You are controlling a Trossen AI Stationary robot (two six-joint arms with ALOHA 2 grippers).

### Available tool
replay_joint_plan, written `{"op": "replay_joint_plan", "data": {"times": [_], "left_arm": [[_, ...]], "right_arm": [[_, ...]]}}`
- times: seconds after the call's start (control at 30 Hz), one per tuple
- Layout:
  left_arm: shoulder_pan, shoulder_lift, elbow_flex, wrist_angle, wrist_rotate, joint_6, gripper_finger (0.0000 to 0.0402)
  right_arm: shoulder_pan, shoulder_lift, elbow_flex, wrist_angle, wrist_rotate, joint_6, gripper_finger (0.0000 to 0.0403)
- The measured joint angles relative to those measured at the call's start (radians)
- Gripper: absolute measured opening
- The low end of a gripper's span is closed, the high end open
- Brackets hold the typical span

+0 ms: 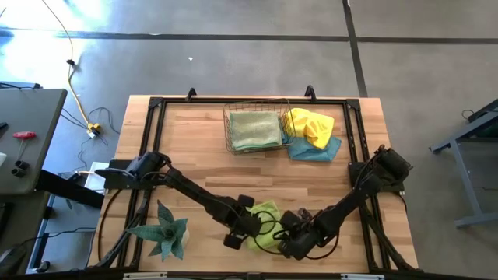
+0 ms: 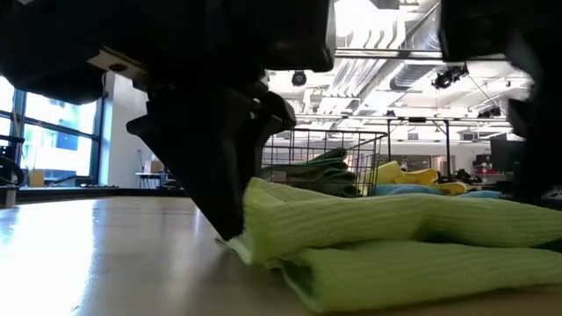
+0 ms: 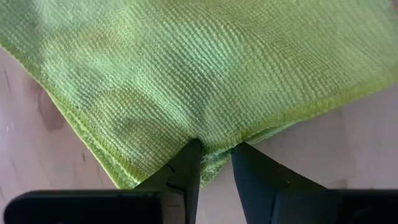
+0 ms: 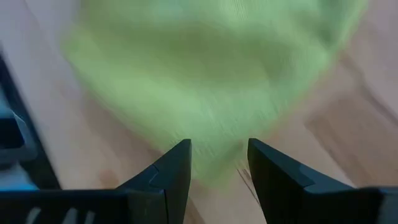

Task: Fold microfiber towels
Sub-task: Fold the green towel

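Note:
A lime green towel [image 1: 267, 220] lies folded over on the wood table near its front edge; it also shows in the low view [image 2: 404, 241]. My left gripper [image 1: 243, 227] is at the towel's left side, shut on its edge [image 3: 214, 152]. My right gripper [image 1: 294, 239] is at the towel's right side; in the right wrist view, which is blurred, its fingers [image 4: 177, 171] stand apart on either side of a towel corner [image 4: 214, 162]. A pale green towel [image 1: 255, 129] lies folded in the wire basket. A yellow towel [image 1: 309, 124] lies crumpled on a light blue one [image 1: 317, 149] beside the basket. My left gripper pinches the lime green towel's edge [image 3: 211, 146] between its two fingers [image 3: 186, 171], several layers together at a fold. The fingers come slanting down from the table's left [image 2: 224, 189]. The towel lies slack on the table.
The copper wire basket [image 1: 230, 117] stands at the back middle of the table. A spiky green plant [image 1: 163, 231] stands at the front left, close to my left arm. A black frame [image 1: 156, 105] runs round the table top. Bare wood shows between the basket and the lime towel.

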Motion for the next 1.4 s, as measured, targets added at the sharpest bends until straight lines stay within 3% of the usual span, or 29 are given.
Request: {"op": "replay_joint_plan", "data": {"times": [0.1,0.2,0.5,0.73,1.1,1.23,1.4], "left_arm": [[0.0,0.0,0.002,0.015,0.002,0.004,0.0081],[0.0,0.0,0.002,0.015,0.002,0.004,0.0081],[0.014,0.0,0.003,0.016,0.002,0.004,0.0081],[0.032,0.0,0.003,0.017,0.043,0.021,0.0081],[0.021,-0.073,0.004,0.017,0.109,-0.041,0.0081],[0.016,-0.108,0.005,0.041,0.07,-0.034,0.0081],[0.023,-0.099,0.005,0.074,-0.005,0.003,0.0081]], "right_arm": [[-0.004,-0.017,0.021,0.103,0.118,-0.03,0.0151],[-0.01,-0.004,0.026,0.138,0.16,-0.04,0.0151],[-0.008,0.109,0.023,0.293,0.049,-0.002,0.0151],[-0.01,0.1,0.025,0.172,-0.059,-0.126,0.0151],[-0.009,-0.007,0.026,0.062,-0.027,-0.243,0.0151],[0.01,-0.051,0.025,-0.011,0.003,-0.132,0.0151],[0.103,-0.054,0.024,-0.022,0.101,0.321,0.0151]]}}
